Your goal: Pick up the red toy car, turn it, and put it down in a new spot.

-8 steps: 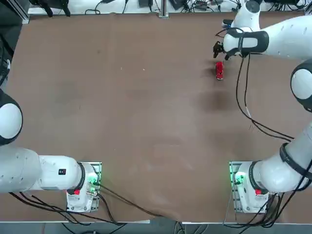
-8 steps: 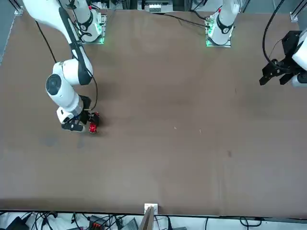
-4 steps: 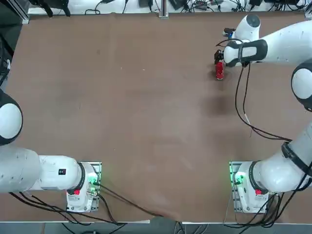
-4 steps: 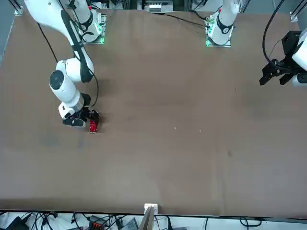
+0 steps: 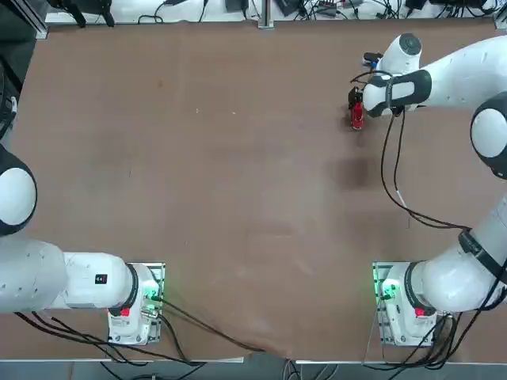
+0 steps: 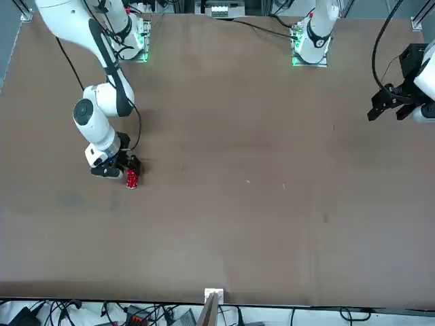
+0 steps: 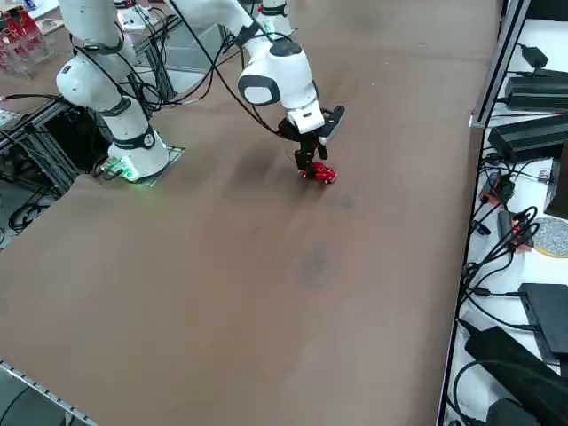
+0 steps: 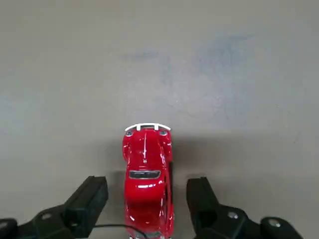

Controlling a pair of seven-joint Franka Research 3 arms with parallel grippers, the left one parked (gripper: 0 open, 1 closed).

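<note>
**Ana:** Toward the far right corner of the brown table (image 5: 238, 198), the small glossy red toy car (image 5: 357, 117) with a pale chrome bumper sits on all its wheels, flat on the surface. Is it held yet?

**Ben:** No. In the wrist view the red toy car (image 8: 146, 181) lies lengthwise between the two black fingers (image 8: 89, 199), with a clear gap of bare table on each side. The right gripper (image 8: 147, 196) is spread wide and straddles the car's rear half without touching it.

**Ana:** So how low is it?

**Ben:** From the side view the right gripper (image 7: 306, 162) hangs just above the car (image 7: 320, 172), nearly at the table. The front view agrees: gripper (image 6: 121, 168) right beside the car (image 6: 131, 178).

**Ana:** What's done, then?

**Ben:** Only the approach, I'd judge. The fingers are lined up along the car's sides, which looks like a fair setup for a pinch across its width.

**Ana:** And left?

**Ben:** Nearly everything: closing on it, lifting, turning it, and setting it down somewhere else. Plenty of open tabletop remains toward the middle and the near edge.
</note>
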